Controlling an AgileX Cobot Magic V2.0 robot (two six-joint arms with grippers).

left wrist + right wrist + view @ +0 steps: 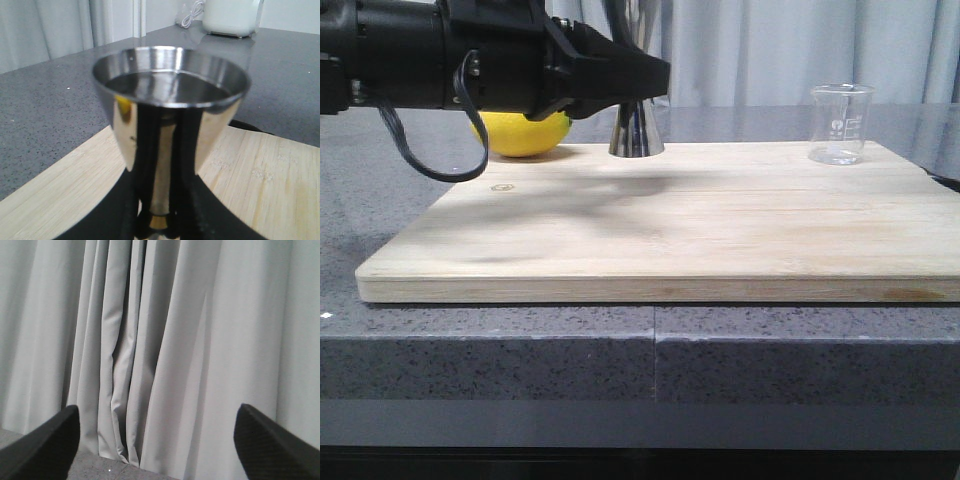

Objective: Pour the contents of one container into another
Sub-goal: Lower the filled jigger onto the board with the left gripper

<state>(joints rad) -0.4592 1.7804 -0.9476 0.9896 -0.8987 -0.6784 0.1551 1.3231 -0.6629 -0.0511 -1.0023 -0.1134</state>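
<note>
Steel jigger point(637, 132) pinched by the left gripper point(638, 80) jaws near the middle, glass beaker point(840, 123) far right, right gripper point(156, 440) jaws spread.

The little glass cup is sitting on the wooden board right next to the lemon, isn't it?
Not quite. The glass beaker is on the wooden board, but at its far right corner, far from the lemon. The steel jigger is what stands near the lemon. The front view shows this.
</note>
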